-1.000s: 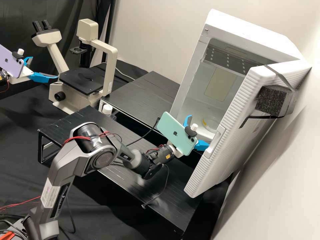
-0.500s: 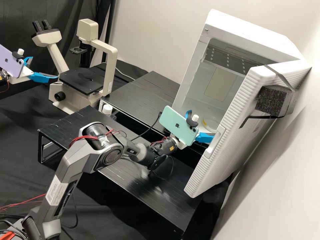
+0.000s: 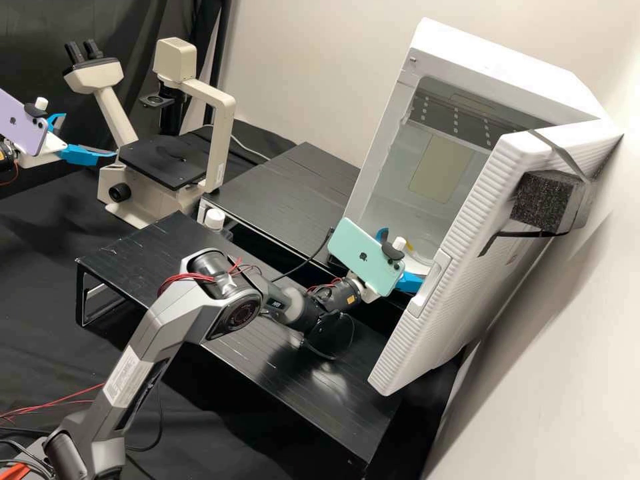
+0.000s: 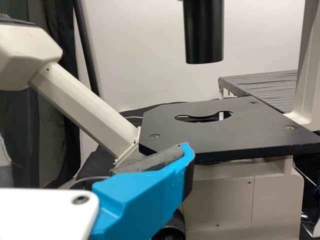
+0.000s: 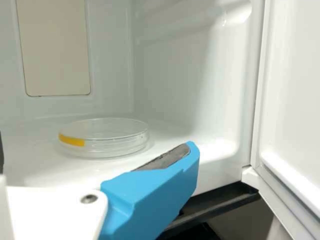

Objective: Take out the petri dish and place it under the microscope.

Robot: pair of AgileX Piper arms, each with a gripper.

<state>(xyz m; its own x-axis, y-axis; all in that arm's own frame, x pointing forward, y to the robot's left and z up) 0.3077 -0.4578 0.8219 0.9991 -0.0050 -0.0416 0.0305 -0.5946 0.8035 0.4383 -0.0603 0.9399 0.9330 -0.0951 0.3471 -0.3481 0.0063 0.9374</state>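
Petri dish point(image 5: 104, 146), clear with a yellow strip on its side, lies flat on the floor of the white cabinet point(image 3: 510, 63), whose door point(image 3: 467, 247) stands open. I have the right arm bent at its elbow joint point(image 3: 233, 310): one link point(image 3: 157, 333) slants up from the lower left of my high view, and past the elbow the arm runs over the black riser table point(image 3: 347, 387) to the cabinet's mouth. Its right gripper point(image 3: 404, 259) points inside at a low angle, fingers spread, near the dish but apart from it. Over at the microscope point(image 3: 217, 143), I see the left gripper point(image 3: 90, 135) beside the black stage point(image 3: 163, 162), aimed across towards it, its fingers spread too.
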